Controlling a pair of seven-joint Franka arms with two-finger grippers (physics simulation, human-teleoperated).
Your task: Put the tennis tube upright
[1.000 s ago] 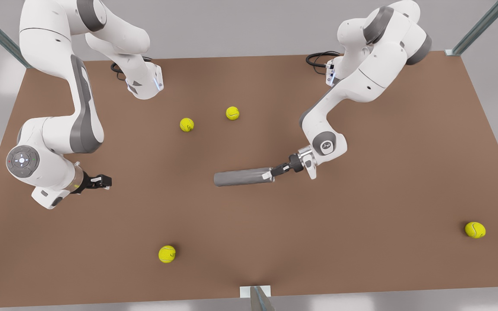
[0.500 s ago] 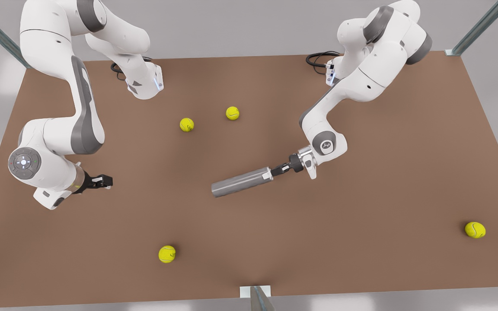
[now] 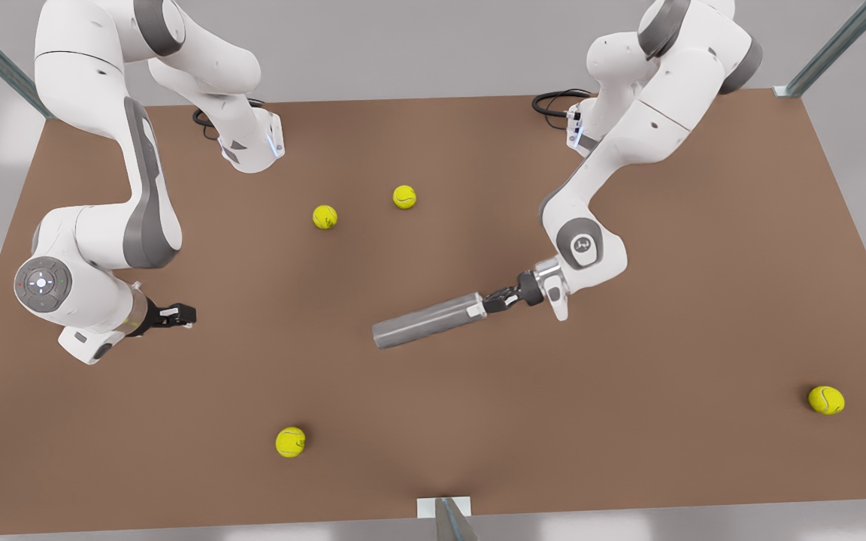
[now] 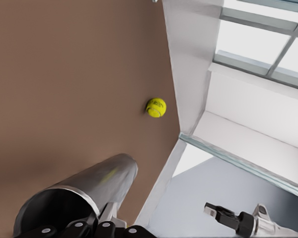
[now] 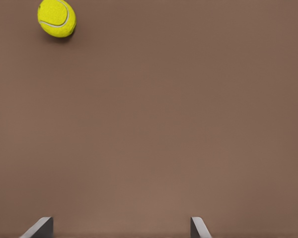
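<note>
Left claw (image 3: pixel 487 303): clamped on the rim end of the tennis tube (image 3: pixel 424 324), likely to lever it upright.
Tennis tube: mid-worktop (image 3: pixel 628 421), slanted, its far end pointing away from that claw.
Right claw (image 3: pixel 186 315): waits near the worktop's side edge, fingers (image 5: pixel 39 228) spread, holding nothing.

Round yellow-green tennis ball (image 5: pixel 56 18) with pale seam on flat brown tabletop (image 5: pixel 159 124). Two grey fingertips (image 5: pixel 39 227) of right gripper (image 5: pixel 120 228) spread wide apart, nothing between.
</note>
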